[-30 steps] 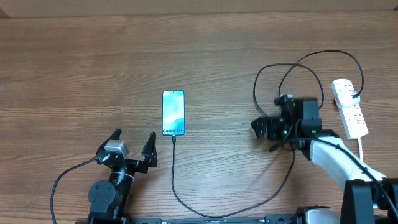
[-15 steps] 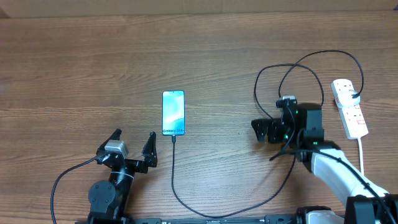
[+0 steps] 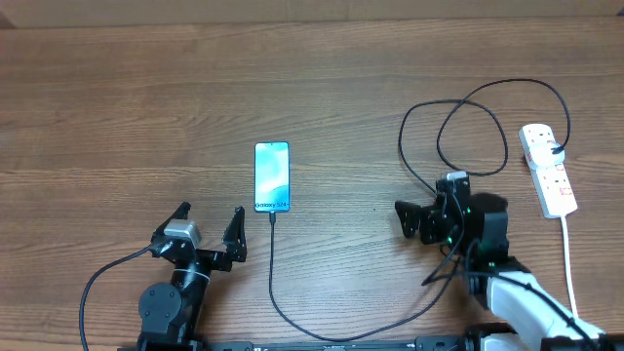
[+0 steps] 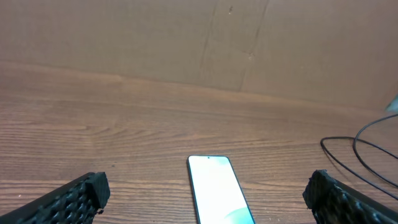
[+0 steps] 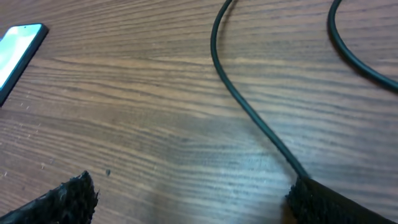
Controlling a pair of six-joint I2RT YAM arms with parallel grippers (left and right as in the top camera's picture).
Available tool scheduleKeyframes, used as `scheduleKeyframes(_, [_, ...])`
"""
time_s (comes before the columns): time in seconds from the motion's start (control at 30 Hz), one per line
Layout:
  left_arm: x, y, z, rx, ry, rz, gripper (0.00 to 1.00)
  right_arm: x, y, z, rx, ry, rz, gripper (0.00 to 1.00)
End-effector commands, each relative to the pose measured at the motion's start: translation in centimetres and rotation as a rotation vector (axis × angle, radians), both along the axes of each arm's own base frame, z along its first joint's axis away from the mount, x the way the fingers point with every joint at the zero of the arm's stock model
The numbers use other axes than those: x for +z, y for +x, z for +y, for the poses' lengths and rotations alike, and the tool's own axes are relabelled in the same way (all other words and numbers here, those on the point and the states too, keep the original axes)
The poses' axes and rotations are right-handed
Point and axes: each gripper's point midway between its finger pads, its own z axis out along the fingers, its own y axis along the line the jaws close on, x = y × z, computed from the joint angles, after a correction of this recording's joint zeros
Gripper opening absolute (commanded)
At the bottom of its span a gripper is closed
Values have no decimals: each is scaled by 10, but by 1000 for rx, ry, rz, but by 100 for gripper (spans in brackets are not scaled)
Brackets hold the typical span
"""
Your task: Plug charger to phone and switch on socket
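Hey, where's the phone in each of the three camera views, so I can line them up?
Overhead: the phone lies left of centre, screen lit.
Left wrist: phone at bottom centre, cut by the lower edge.
Right wrist: phone in the top-left corner, partly in frame.
Shared landmark: the charger cable, in all three views.

phone left; socket far right

You see the phone lying flat with its screen lit, the tip of the black charger meeting its near short edge. The cable loops right to the white socket, where a black plug sits in the far end.
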Motion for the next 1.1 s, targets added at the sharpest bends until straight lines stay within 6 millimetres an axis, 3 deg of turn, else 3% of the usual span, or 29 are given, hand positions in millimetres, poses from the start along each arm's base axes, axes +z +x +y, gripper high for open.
scheduleKeyframes(0.0, [0,0,4,17,26,-10,100,2,-6,0,4,-3,-38,100])
scheduleKeyframes(1.07, [0,0,4,17,26,-10,100,20,-37,-1,4,8,-169,100])
